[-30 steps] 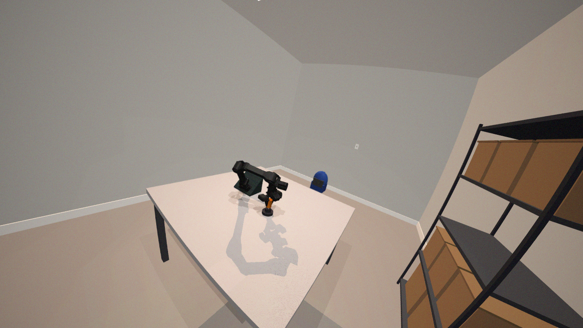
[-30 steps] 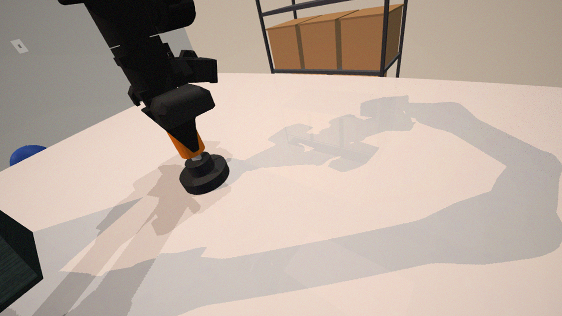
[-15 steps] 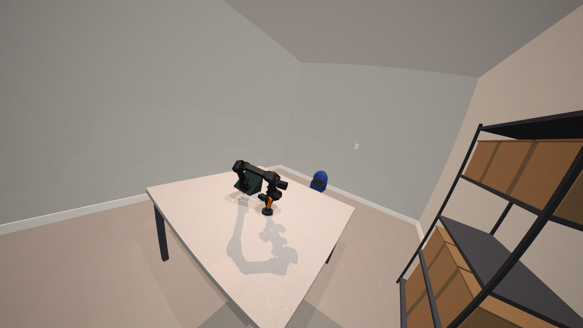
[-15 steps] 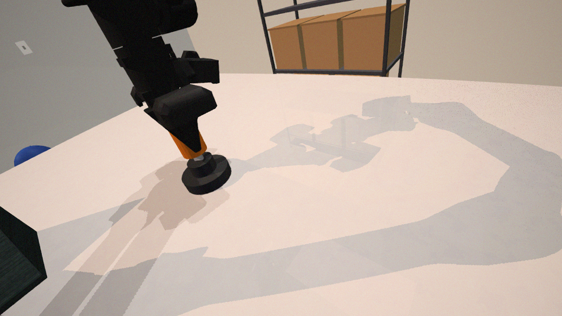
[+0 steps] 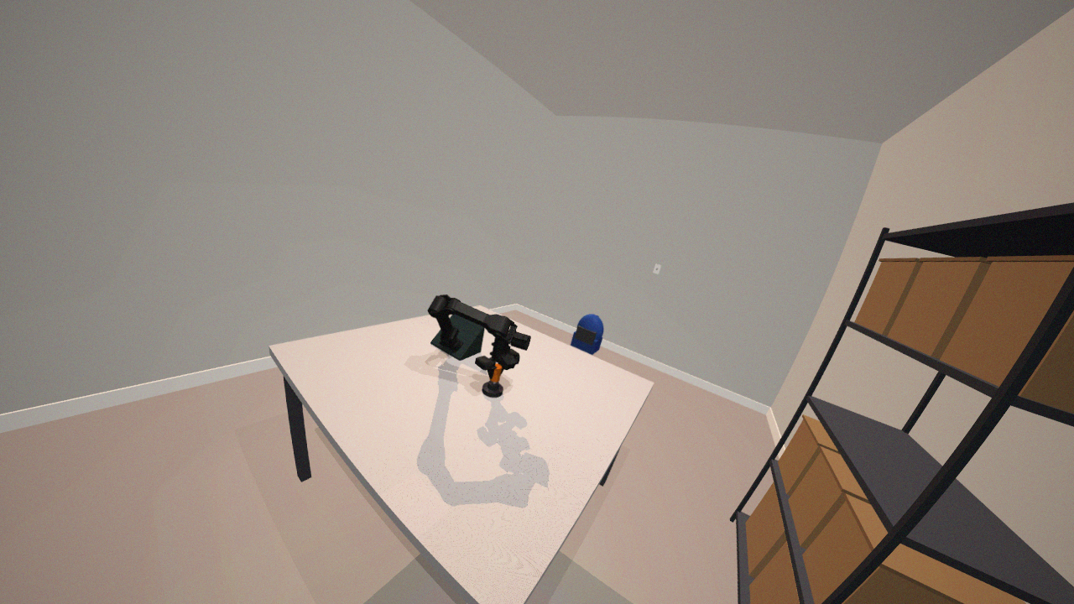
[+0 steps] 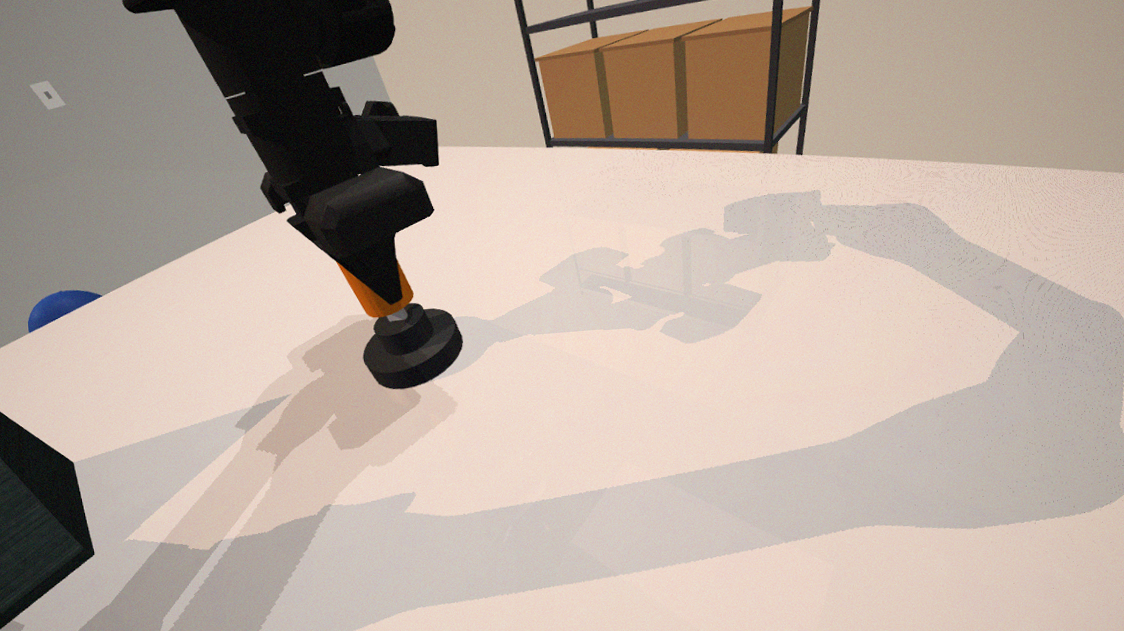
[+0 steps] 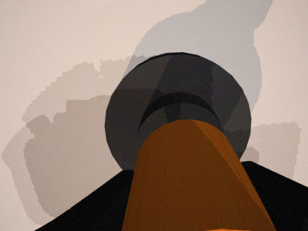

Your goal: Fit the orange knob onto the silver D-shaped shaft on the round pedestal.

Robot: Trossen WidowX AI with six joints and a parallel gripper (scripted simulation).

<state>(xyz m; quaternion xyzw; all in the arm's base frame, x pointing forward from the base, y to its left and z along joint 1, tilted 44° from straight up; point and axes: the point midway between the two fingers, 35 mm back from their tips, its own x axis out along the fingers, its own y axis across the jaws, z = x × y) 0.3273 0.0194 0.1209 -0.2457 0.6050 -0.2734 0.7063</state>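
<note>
The orange knob (image 5: 497, 372) (image 6: 370, 294) (image 7: 189, 173) is held, slightly tilted, just above the black round pedestal (image 5: 492, 390) (image 6: 412, 361) (image 7: 179, 74). My gripper (image 5: 496, 369) (image 6: 380, 283) (image 7: 187, 177) is shut on the knob, with a dark finger at each side of it in the wrist view. A short bit of the silver shaft (image 6: 398, 315) shows between the knob's lower end and the pedestal's raised collar in the exterior view. The rest of the shaft is hidden, and so are its flat side and the knob's hole.
The pale table (image 5: 375, 398) (image 6: 690, 411) carries the arm and pedestal. A dark green wedge-shaped block (image 5: 466, 341) (image 6: 15, 500) stands at the arm's base. A blue welding helmet (image 5: 589, 330) (image 6: 63, 306) and a shelf rack with brown boxes (image 5: 930, 315) (image 6: 642, 86) stand beyond the table.
</note>
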